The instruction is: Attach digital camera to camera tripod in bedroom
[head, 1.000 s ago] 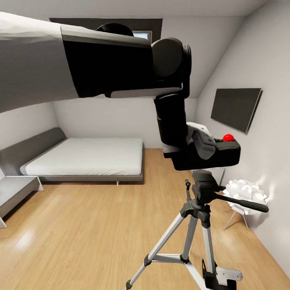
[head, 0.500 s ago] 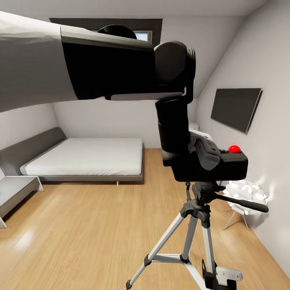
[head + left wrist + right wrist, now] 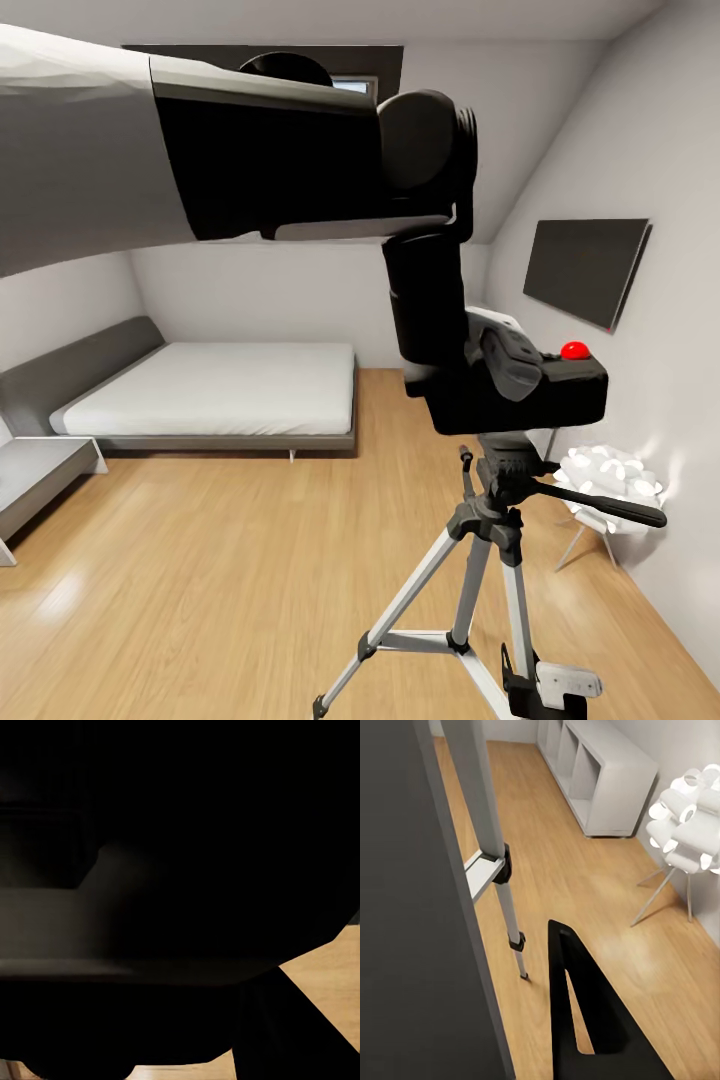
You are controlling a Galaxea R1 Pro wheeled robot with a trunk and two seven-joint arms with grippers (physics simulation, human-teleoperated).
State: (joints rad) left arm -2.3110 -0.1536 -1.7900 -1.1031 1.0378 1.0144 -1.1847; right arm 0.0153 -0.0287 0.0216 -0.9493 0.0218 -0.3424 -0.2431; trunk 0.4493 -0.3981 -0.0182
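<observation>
The left tool [image 3: 505, 360] was closed on the digital camera [image 3: 530, 395], which it held in the bedroom directly above the black head of the camera tripod [image 3: 500, 480], the camera's underside just at or barely over the head's top; whether they touched I could not tell. The camera's long axis lay level, running toward the wall TV [image 3: 585, 268], roughly along the tripod's pan handle [image 3: 600, 505], so the coming move looked like a short straight lowering by the left arm. The right tool [image 3: 585, 1020] hung low beside a tripod leg [image 3: 484, 832], holding nothing I could see, and its opening could not be judged.
</observation>
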